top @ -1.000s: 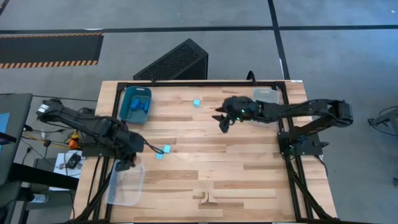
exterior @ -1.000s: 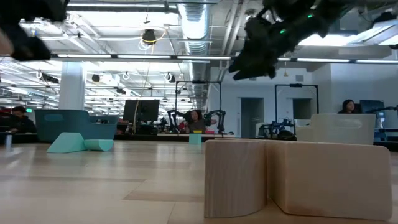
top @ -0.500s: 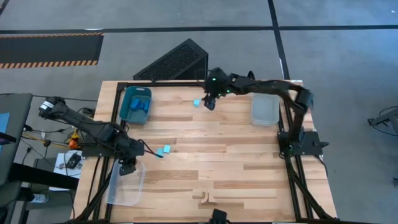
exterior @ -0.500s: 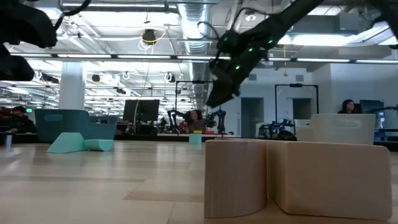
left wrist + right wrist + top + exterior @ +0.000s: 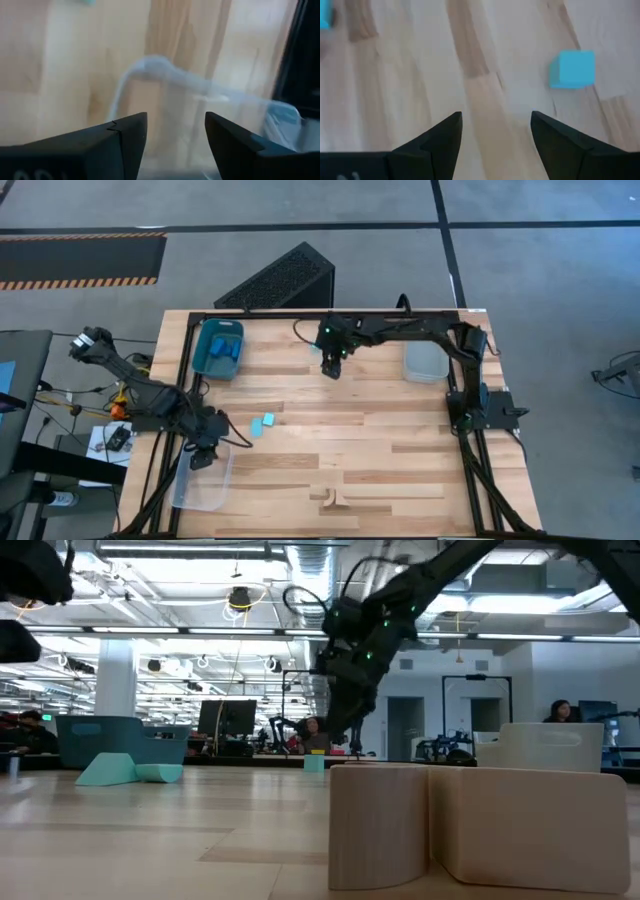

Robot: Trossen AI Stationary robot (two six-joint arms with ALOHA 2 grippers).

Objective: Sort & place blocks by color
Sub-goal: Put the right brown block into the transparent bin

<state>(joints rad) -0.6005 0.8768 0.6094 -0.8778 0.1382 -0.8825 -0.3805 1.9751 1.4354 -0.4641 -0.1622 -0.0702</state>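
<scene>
Right gripper point(image 5: 331, 370) hangs over the surface point(image 5: 380, 440), fingers apart, right beside a turquoise cube point(image 5: 572, 69). Left gripper point(image 5: 200, 457), fingers apart too, sits over the clear tray point(image 5: 203, 485).

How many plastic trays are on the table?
3: a blue tray at the far left corner, a clear tray at the far right, and another clear tray on the near left edge.

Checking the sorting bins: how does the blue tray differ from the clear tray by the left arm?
The blue tray is opaque; the clear tray is see-through. The blue tray holds dark blue blocks; the clear tray shows none. The open left claw hangs over the clear tray's rim; no claw is at the blue tray. Both are rectangular and sit along the table's left side.
</scene>
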